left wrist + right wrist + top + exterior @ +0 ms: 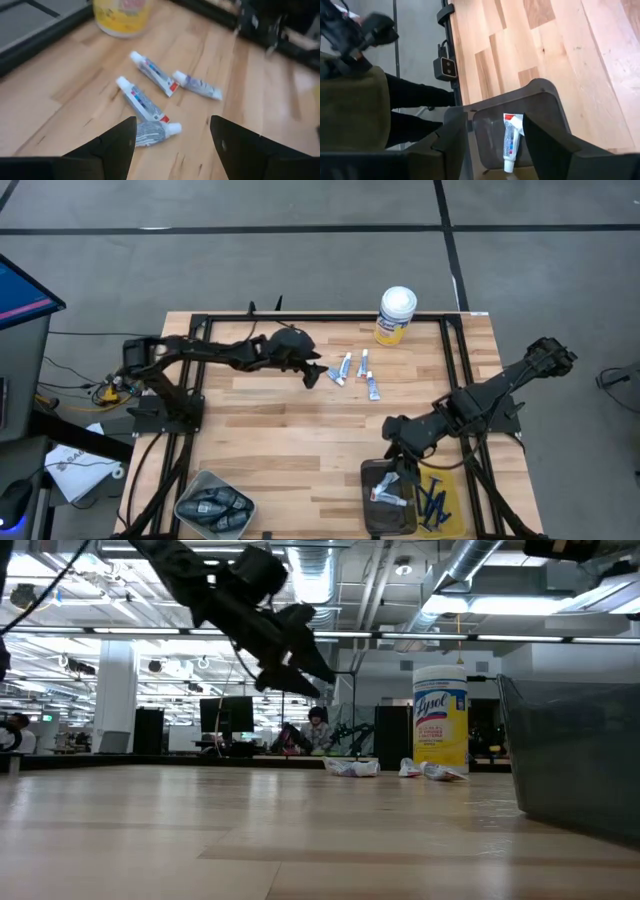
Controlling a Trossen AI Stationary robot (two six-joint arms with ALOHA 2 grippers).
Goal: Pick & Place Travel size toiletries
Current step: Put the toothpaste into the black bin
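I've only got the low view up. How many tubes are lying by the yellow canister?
Observer: Four tubes lie there, loosely clustered on the wood.
Operator: Is the left gripper holding one?
Observer: No. The left gripper hovers open just above them, with nothing between its fingers.
Operator: And the right gripper?
Observer: The right gripper is open over the dark bin at the table's front right, and two white tubes lie inside it.
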